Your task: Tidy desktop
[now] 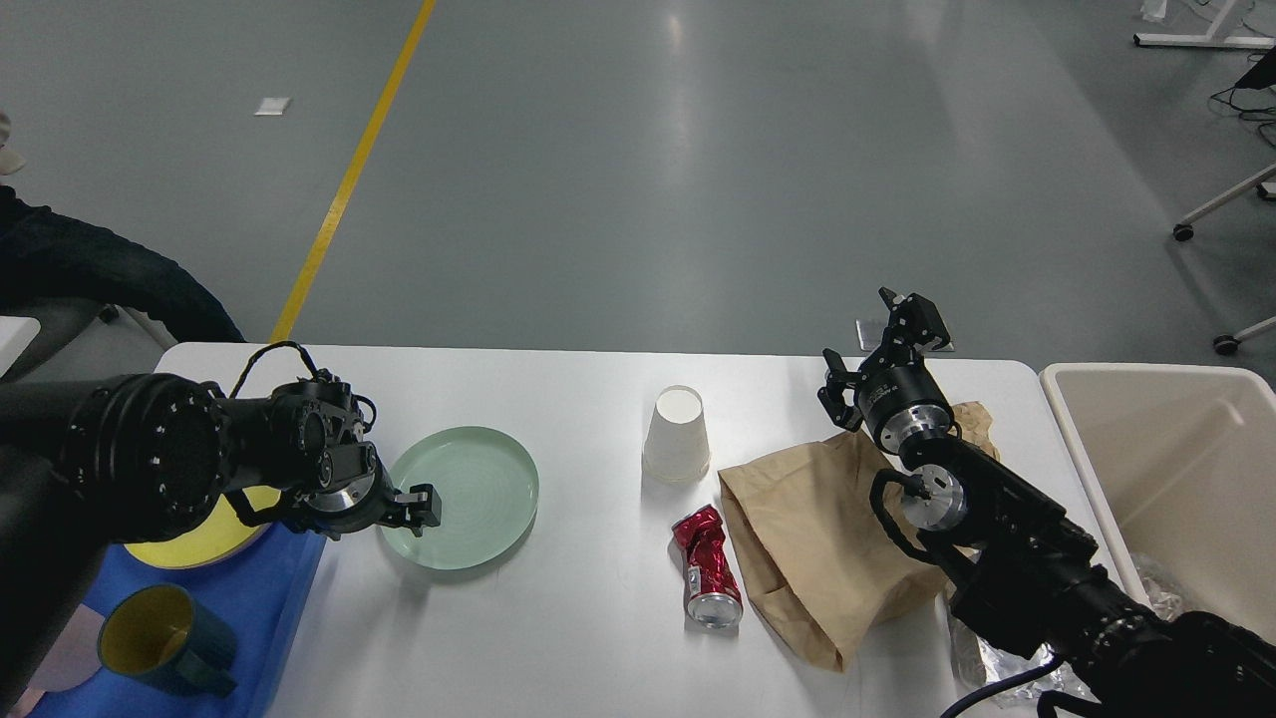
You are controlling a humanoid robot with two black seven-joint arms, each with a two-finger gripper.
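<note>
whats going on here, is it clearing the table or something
Looks like tidying. The left gripper is at the near-left rim of the green plate on the desktop; whether it grips yet is unclear. A yellow plate and a dark mug already sit in the blue tray. The right gripper hangs open above the brown paper bag. A paper cup and crushed red can remain out.

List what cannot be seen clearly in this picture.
Head view only:
- Left gripper at the green plate: fingers dark, contact unclear.
- Yellow plate and blue tray: mostly covered by the left arm.
- Foil by the paper bag: partly hidden under the right arm.
- Beige bin: cut off by the right edge.
</note>
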